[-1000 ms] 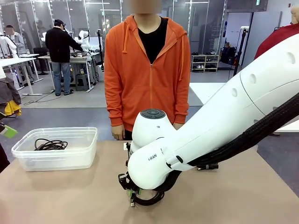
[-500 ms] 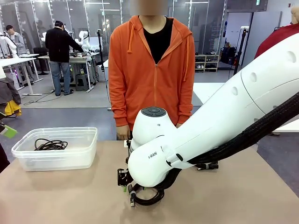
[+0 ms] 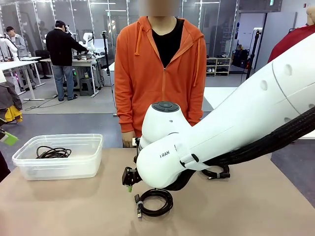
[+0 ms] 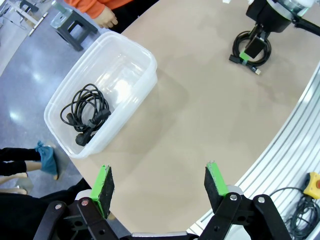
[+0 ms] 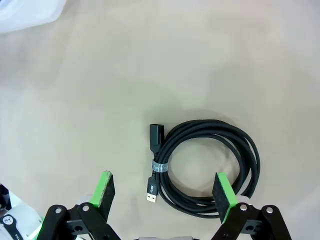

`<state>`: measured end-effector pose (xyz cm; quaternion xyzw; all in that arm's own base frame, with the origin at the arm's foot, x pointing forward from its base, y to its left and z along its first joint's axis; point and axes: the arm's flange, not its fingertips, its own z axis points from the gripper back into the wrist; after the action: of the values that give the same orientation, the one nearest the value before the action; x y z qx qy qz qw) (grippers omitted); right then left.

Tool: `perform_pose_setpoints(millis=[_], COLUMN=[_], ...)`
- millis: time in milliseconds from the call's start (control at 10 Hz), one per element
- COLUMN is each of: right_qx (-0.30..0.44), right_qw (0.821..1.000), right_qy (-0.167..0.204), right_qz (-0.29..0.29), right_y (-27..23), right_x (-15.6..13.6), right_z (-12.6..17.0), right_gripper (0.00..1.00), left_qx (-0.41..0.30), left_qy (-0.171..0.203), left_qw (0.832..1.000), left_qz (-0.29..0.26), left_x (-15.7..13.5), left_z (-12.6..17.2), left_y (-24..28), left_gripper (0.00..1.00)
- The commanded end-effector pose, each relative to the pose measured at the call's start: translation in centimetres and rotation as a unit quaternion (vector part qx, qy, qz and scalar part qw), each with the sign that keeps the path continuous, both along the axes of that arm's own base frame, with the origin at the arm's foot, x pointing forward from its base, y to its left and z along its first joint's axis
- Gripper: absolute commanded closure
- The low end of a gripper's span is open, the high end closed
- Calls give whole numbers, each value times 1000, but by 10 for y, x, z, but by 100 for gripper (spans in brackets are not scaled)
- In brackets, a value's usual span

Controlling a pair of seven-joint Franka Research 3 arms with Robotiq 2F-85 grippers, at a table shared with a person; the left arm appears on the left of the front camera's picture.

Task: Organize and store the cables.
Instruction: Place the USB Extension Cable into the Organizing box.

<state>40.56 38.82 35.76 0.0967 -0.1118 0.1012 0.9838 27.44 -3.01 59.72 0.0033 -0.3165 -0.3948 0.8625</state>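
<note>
We note the right gripper (image 5: 163, 186) wide open and empty over the tan table (image 5: 150, 60). The tie-bound coil of black USB cable (image 5: 207, 165) lies flat below it, just released, we judge, as the gripper rises. One loose black cable coil (image 3: 53, 153) sits in the clear plastic bin (image 3: 83, 164), well apart. Left gripper (image 4: 159, 181): wide, empty, overlooking the bin.

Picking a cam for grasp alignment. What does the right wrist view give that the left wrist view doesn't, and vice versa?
Right wrist view: the coiled cable close up, its USB plug and grey band legible, framed by the open right gripper. Left wrist view: the clear bin with a second cable inside, a person's hand beyond it, and the open left gripper. Both: that coil lying unheld on the tan table.
</note>
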Motion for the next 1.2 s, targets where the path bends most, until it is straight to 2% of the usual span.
perform_pose_setpoints(millis=[0, 300, 400, 500, 600, 700, 800, 900, 1000, 1100], right_qx=[-2, -3, 22, 31, 26, 8, -12, 1, 14, 38], right_qw=[1000, 1000, 998, 996, 993, 992, 985, 980, 975, 971], right_qy=[5, 6, 19, 12, 2, -12, -32, -48, -56, -66], right_qz=[4, 2, 50, 84, 116, 129, 169, 192, 214, 225], right_y=[4, 1, -19, -41, -70, -89, -123, -148, -181, -213], right_x=[0, -1, -1, -2, -3, -4, -9, -13, -19, -27], right_z=[-11, -7, 4, 13, 26, 31, 45, 58, 71, 82], right_gripper=[0, 0, 0, 0, 0, 0, 0, 0, 0, 0], left_qx=[5, 5, 0, -23, -63, -73, -93, -100, -100, -88], left_qy=[-4, -4, 0, 16, 29, 48, 86, 100, 118, 118], left_qw=[1000, 1000, 1000, 998, 996, 993, 986, 981, 978, 979], left_qz=[6, 6, 0, 57, 49, 80, 108, 136, 137, 142], left_x=[1, 1, 0, 13, 23, 30, 35, 34, 31, 33], left_z=[2, 2, 0, 5, 5, 2, -2, -4, -10, -17], left_y=[-2, -2, 0, -13, -34, -46, -69, -84, -105, -125], left_gripper=[8, 8, 8, 8, 8, 8, 8, 8, 8, 8])
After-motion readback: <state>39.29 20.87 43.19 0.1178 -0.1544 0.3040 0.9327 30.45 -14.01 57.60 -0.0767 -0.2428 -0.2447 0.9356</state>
